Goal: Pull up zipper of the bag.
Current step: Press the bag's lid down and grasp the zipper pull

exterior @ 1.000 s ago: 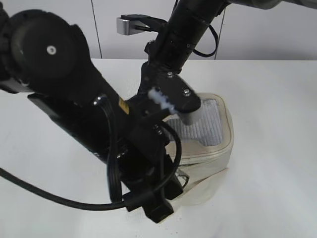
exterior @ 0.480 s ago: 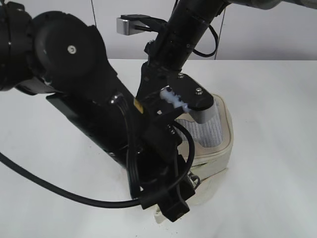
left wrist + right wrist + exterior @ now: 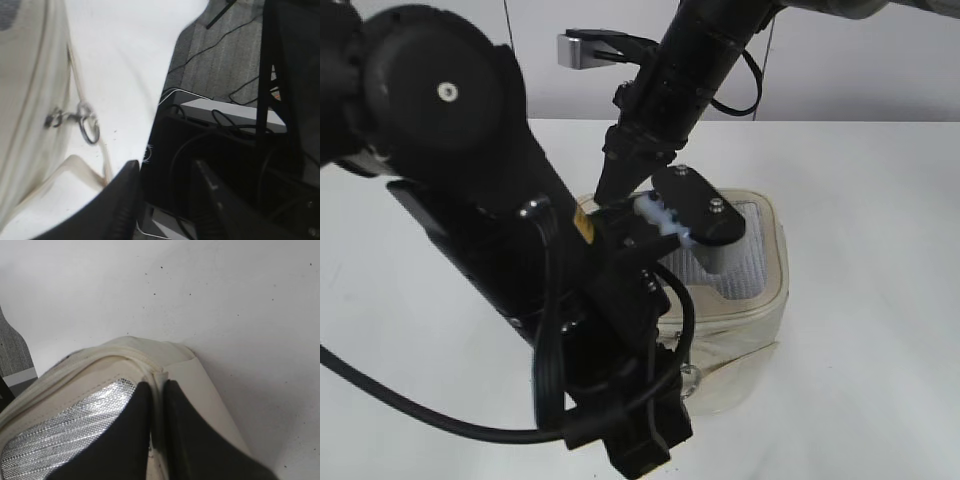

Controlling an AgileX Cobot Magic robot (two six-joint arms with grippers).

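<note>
The right gripper (image 3: 157, 440) has its black fingers nearly together, clenched on the bag's (image 3: 195, 385) raised cream rim seam, with silvery mesh at nine o'clock of them. The left gripper (image 3: 165, 200) is released, its two dark fingers parted over the table (image 3: 125, 65) edge, holding nothing. At ten o'clock of it a silver ring pull of the zipper (image 3: 87, 125) hangs on the bag's smooth fabric side. From outside, the bulky left arm (image 3: 520, 260) blocks the bag's near-left half; the boxy, round-cornered bag sits mid-table.
</note>
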